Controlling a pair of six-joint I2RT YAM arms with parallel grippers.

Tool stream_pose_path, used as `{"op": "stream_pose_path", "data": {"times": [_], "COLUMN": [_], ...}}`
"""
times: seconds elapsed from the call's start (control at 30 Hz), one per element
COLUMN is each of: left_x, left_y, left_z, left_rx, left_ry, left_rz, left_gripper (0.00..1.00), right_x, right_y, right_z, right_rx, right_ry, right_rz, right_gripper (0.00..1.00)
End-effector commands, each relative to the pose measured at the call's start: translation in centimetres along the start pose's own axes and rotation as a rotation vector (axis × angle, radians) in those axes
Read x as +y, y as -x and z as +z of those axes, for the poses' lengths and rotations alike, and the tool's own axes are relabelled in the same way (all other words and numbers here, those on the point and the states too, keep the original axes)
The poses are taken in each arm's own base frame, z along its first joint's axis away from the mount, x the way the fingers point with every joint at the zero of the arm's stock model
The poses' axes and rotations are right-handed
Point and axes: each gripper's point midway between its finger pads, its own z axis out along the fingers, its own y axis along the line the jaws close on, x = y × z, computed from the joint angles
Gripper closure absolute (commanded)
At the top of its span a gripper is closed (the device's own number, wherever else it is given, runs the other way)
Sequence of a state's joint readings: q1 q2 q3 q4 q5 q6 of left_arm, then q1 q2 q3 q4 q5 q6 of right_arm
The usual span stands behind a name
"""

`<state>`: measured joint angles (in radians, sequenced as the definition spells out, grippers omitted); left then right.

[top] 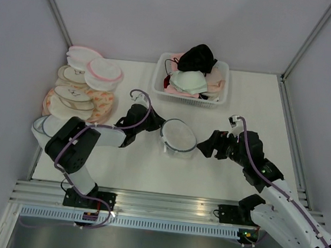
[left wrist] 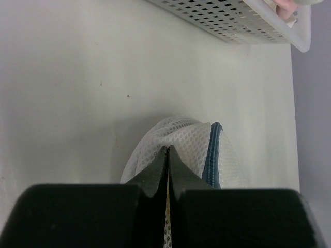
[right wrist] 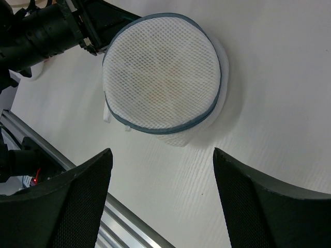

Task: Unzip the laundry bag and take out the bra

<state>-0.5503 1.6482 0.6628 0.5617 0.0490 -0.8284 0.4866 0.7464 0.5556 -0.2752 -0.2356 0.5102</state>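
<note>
Laundry bag (top: 179, 136) lay flat at centre of table (top: 256, 104), apparently zipped; bra not discernible through mesh. Left gripper (top: 153, 123) clamped on bag's 10 o'clock rim. Right gripper (top: 209, 146), jaws apart, unladen; I logged bag at its 9 o'clock, close.

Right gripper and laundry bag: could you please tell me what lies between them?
Only bare white table lies between the right gripper and the laundry bag; the right wrist view shows this.
</note>
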Motion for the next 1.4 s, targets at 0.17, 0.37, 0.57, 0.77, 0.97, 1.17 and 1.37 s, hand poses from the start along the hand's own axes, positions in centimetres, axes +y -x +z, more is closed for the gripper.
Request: {"op": "stream_pose_path", "data": {"times": [0.17,0.37,0.57,0.77,0.97,1.17,1.37], "left_x": [-6.1,-7.1,-7.6,-8.4,-8.2,-8.2,-7.3], "left_y": [4.7,6.8,4.1,0.2,-0.5,-2.1,-3.7], "left_z": [-1.1,-6.5,-12.3,-16.1,-16.9,-16.7,-15.4], "left_rx": [-0.053,-0.110,-0.045,0.061,0.077,0.139,0.215], "left_ry": [-0.266,-0.223,-0.298,-0.458,-0.463,-0.520,-0.484], "left_rz": [0.067,0.114,0.065,-0.005,-0.027,-0.088,-0.125], "left_gripper": [0.92,0.20,0.01,0.00,0.00,0.26,0.62], "right_x": [-0.4,-0.6,0.0,2.5,6.1,7.3,7.4], "right_y": [1.6,2.2,2.1,2.8,1.8,0.0,-1.5], "right_z": [-0.8,-1.0,0.0,2.1,3.9,4.6,4.0], "right_rx": [-0.105,-0.130,-0.108,-0.088,-0.053,-0.049,-0.060], "right_ry": [-0.042,-0.057,-0.015,-0.027,-0.140,-0.193,-0.206], "right_rz": [-0.013,-0.039,-0.047,-0.165,-0.326,-0.391,-0.389], "right_gripper": [0.11,0.02,0.02,0.02,0.02,0.02,0.02]}}
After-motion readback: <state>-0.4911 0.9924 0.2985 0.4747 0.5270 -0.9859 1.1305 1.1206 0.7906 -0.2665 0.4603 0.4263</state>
